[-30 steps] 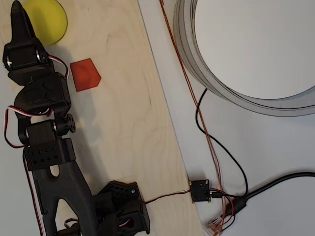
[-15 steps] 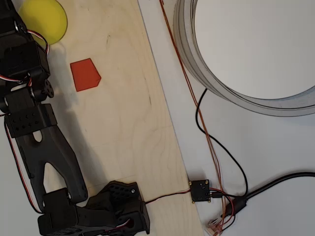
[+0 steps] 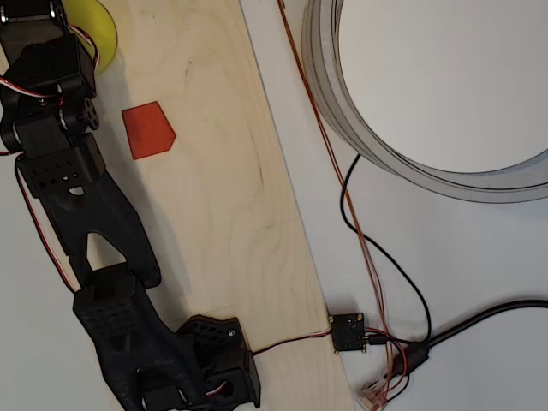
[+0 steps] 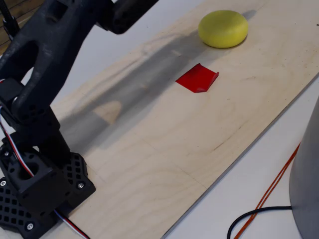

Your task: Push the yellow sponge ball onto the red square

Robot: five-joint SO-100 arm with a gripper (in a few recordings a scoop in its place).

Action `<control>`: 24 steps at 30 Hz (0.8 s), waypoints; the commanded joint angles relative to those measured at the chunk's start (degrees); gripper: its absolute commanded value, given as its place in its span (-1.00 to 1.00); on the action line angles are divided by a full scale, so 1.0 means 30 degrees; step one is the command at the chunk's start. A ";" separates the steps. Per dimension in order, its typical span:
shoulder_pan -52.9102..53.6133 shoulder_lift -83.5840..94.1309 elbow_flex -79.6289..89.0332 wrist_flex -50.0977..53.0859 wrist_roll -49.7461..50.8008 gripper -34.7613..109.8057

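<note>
Pale plywood board lies on white table. On the board: yellow sponge ball, red square near the ball but apart from it, black arm base well away from the ball. Off the board, on the table: cables, small black connector box, big grey ring.

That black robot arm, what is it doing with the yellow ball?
The black robot arm reaches over a wooden board toward the yellow ball. The ball sits near the far end of the board, apart from the red patch, so it is not on the patch yet. Nothing touches the ball in the fixed view.
</note>
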 commanded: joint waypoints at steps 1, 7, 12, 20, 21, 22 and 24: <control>0.0439 -0.3457 -0.4541 0.2109 0.0879 -0.23; 0.0791 -0.3193 -0.4512 0.3252 0.1670 -0.24; 0.0762 -0.2402 -0.4189 0.4834 0.2344 -0.24; 0.0615 -0.2754 -0.4072 0.4512 0.2959 -0.25; 0.0557 -0.2871 -0.3984 0.4248 0.3047 -0.25; 0.0498 -0.3076 -0.3984 0.3955 0.3076 -0.25; 0.0381 -0.3516 -0.3955 0.3369 0.3135 -0.25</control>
